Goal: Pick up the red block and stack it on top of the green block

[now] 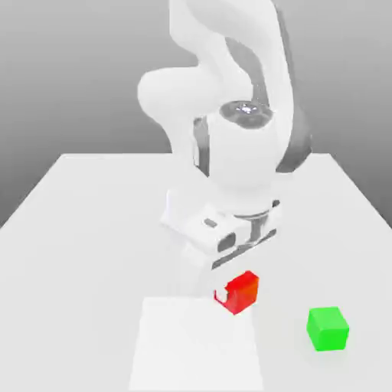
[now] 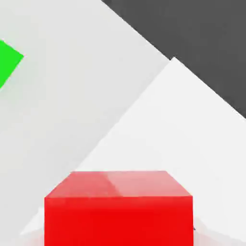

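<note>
Bending a big white arm (image 1: 230, 99) down low over the pale desk (image 1: 69, 230). Bringing the gripper (image 1: 230, 289) right down to the red block (image 1: 246, 289), close to the middle of the desk. Touching the red block on the side toward the exterior view's left, with a bit of white gripper covering that side. Not able to tell whether pinching the block or just sitting around it. Not able to tell either whether the red block is resting on the desk or lifted a little off it.

Sitting tilted, with one corner of the red block pointing near. Sitting at the far right corner of a brighter white patch (image 1: 195, 344) on the desk, in the exterior view.

Leaving the green block (image 1: 328, 328) alone on the desk, to the exterior view's right of the red block and a bit nearer. Keeping clear of the red block, with bare desk between the two. Nothing lying on top of the green block.

Looking from the hand view: seeing the red block (image 2: 117, 211) very close and big, its top and one side showing. Seeing just a corner of the green block (image 2: 7, 62) off at the edge, well apart from the red one. Showing the desk (image 2: 72, 96) and the white patch (image 2: 182, 144) behind the red block.
</note>
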Motion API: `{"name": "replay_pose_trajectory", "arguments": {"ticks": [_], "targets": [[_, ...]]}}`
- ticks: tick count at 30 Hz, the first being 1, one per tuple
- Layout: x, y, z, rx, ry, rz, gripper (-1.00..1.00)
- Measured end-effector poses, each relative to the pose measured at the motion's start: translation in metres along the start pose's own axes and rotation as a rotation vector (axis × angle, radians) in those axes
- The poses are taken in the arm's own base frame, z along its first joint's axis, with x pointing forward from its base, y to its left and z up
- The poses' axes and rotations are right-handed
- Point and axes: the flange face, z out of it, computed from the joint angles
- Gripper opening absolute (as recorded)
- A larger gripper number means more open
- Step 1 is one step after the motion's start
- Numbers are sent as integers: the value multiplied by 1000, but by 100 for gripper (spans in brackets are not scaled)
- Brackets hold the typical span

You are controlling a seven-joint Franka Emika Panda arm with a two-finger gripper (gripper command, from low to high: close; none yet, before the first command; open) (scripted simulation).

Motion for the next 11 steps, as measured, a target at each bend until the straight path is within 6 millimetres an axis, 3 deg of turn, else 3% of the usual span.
{"name": "replay_pose_trajectory", "arguments": {"ticks": [2,7,8,11], "targets": [[0,-57,-8,2,0,-104,-100],[5,-66,40,3,-1,-108,-100],[5,-66,47,3,-1,-108,100],[5,-66,47,3,-1,-108,100]]}}
